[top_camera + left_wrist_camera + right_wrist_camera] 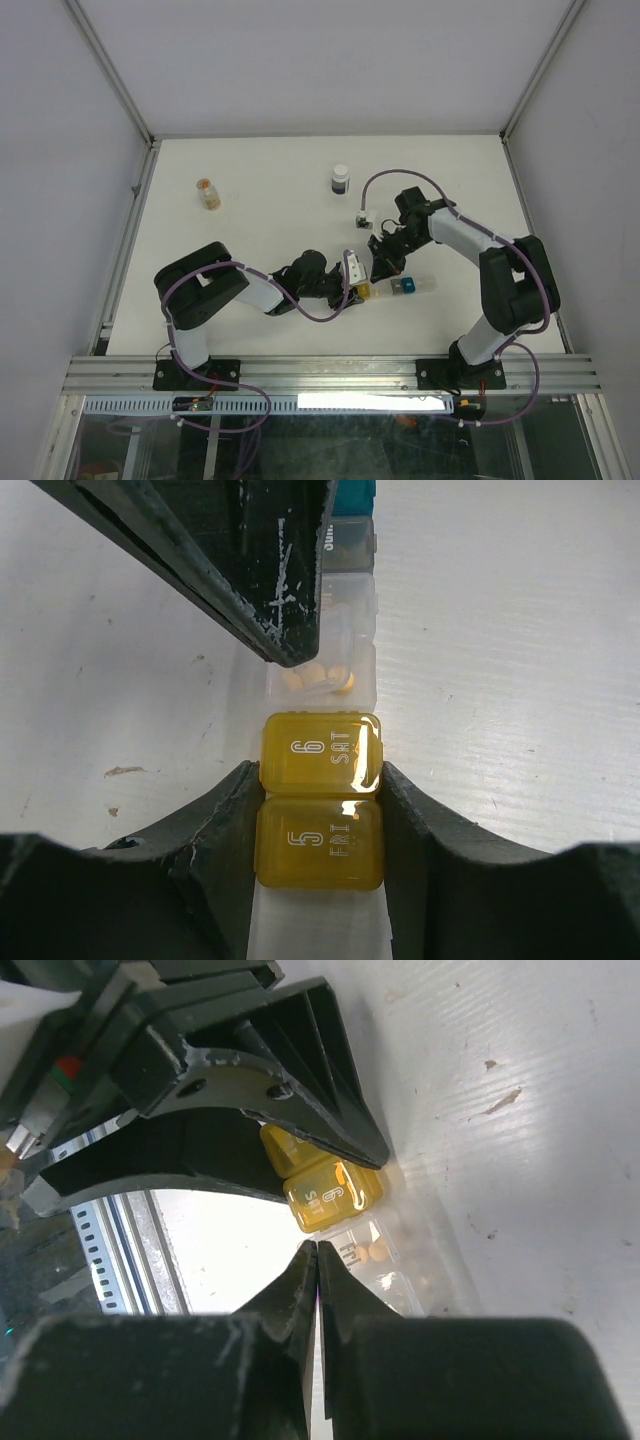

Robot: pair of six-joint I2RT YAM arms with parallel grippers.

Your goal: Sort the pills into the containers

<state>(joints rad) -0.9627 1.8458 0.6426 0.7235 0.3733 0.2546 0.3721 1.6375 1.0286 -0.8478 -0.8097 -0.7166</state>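
We judge the containers light, stiff, slippery plastic, best held by the sides, where our left gripper clamps them; right gripper closed, empty.

Left hand gripping at narrow gap, right hand pinched fully closed, close opposite

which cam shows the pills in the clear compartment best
Left wrist: the pills sit close and sharp inside the clear compartment. Right wrist shows only a couple, small; the top view cannot resolve them.
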